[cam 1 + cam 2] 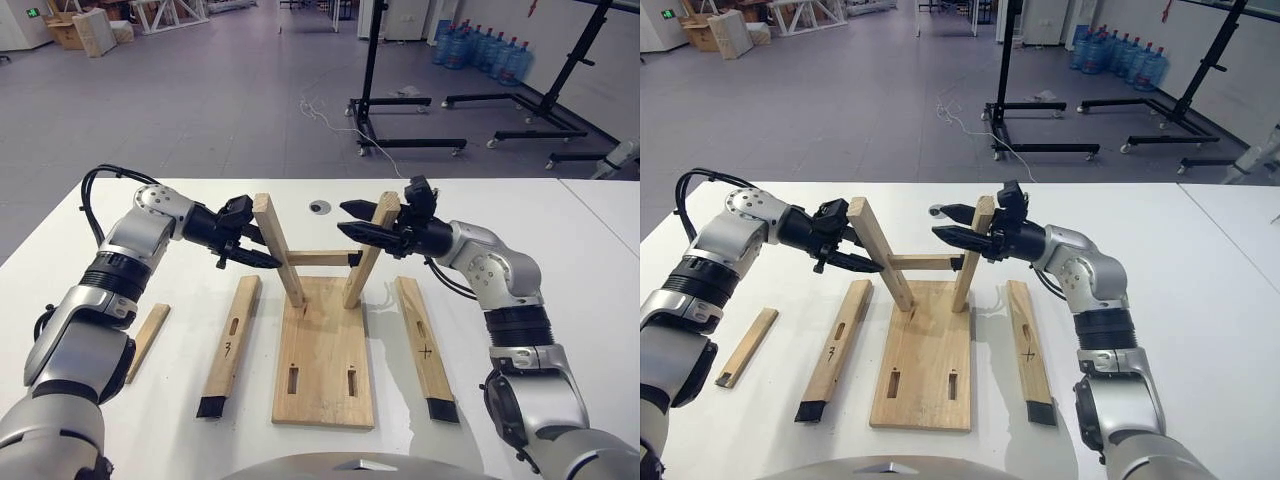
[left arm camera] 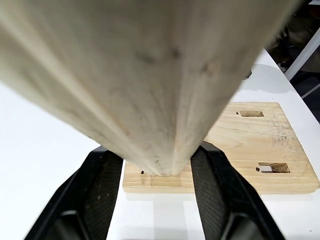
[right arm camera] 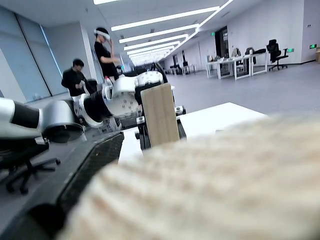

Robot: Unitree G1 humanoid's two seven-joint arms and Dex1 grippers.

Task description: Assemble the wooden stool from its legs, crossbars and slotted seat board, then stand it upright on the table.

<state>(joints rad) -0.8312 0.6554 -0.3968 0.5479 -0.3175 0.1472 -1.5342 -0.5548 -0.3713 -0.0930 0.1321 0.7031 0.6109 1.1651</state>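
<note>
left gripper (image 1: 262,250) clamps left leg (image 1: 287,275) | right gripper (image 1: 350,220) clamps right leg (image 1: 362,270) | both stand in seat board (image 1: 325,370) far slots, mid-table, crossbar (image 1: 320,258) between | risk: uneven pull could pop crossbar, legs topple

Behind — black wheeled frames (image 1: 410,143), blue water jugs (image 1: 480,50).

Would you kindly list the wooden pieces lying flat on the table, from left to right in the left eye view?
short crossbar → black-footed leg → slotted seat board → second black-footed leg
</note>
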